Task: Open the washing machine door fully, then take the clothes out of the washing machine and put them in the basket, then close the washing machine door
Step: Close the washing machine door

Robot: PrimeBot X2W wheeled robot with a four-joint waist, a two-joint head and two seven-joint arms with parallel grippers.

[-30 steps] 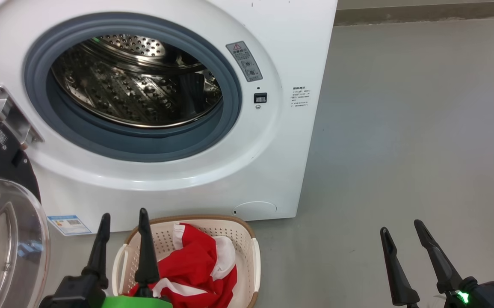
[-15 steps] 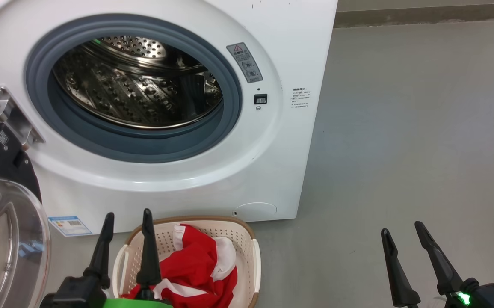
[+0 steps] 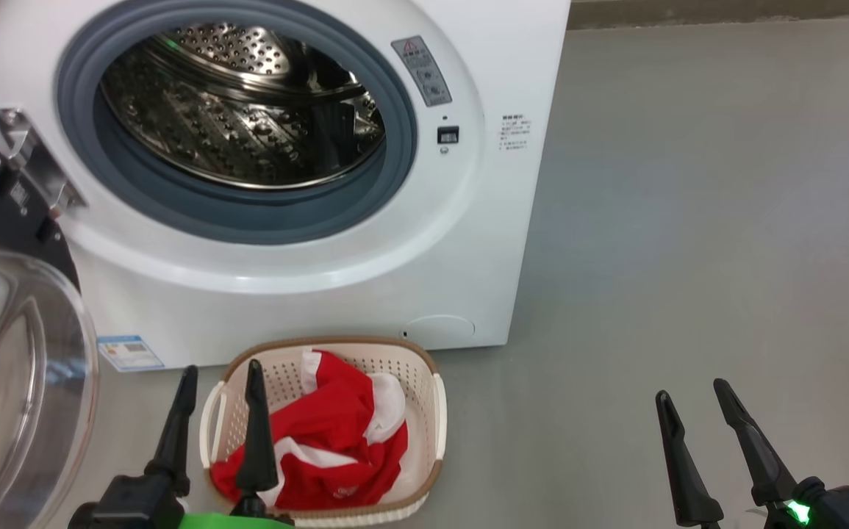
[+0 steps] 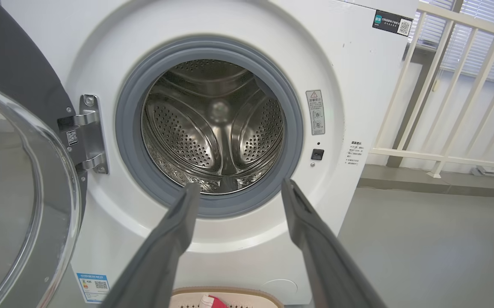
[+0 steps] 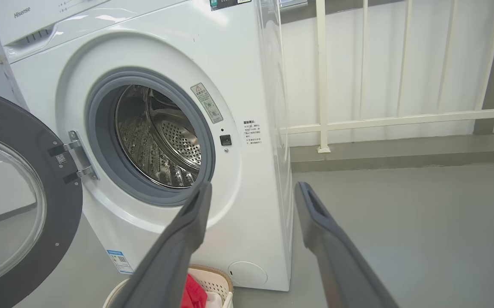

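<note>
Washing machine (image 3: 483, 257): white, boxy, round mouth facing the robot. Smooth grey rubber ring (image 3: 248, 224) surrounds a shiny perforated steel drum (image 3: 240, 117). Washing machine door (image 3: 20, 382) stands swung wide on the metal hinge (image 3: 34, 162) at the machine's left, inner face turned rightward, clear glass bowl bulging out of a black rim.

Basket (image 3: 435, 411) sits on the grey floor (image 3: 689, 220) just in front of the machine's base, below the mouth: cream perforated plastic, brown rim, handles left and right. Clothes (image 3: 328, 433) lie crumpled inside it, soft red and white.

Left hand (image 3: 220, 366) hovers at the basket's left edge, fingers apart, holding nothing, pointing at the machine. Right hand (image 3: 690, 388) is off to the machine's right over the floor, fingers apart, holding nothing.
</note>
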